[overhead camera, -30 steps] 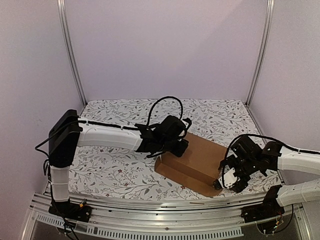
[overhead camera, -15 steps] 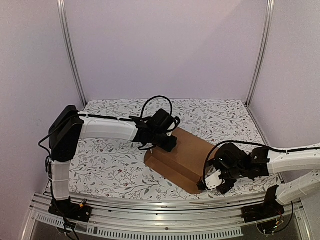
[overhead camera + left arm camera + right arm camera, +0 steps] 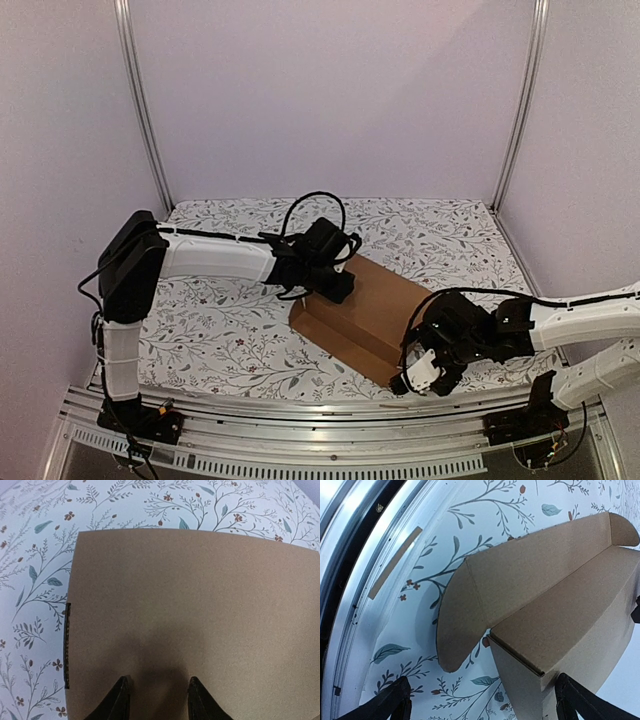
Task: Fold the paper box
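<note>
Paper box (image 3: 372,303): mid-table, a bit right, skewed to the near edge.
Left gripper (image 3: 157,696): fingers apart, nothing pinched, tips over the left part of the lid (image 3: 190,605), probably to pin the box down.
Right gripper (image 3: 420,370): spread wide, holding nothing, straddling the near-right corner, likely lining up on the flap.
Flap (image 3: 520,575): untucked, sticking out above the floral cloth (image 3: 215,330), rounded ears.
Material: plain brown corrugated card, matte, crisp creases.
</note>
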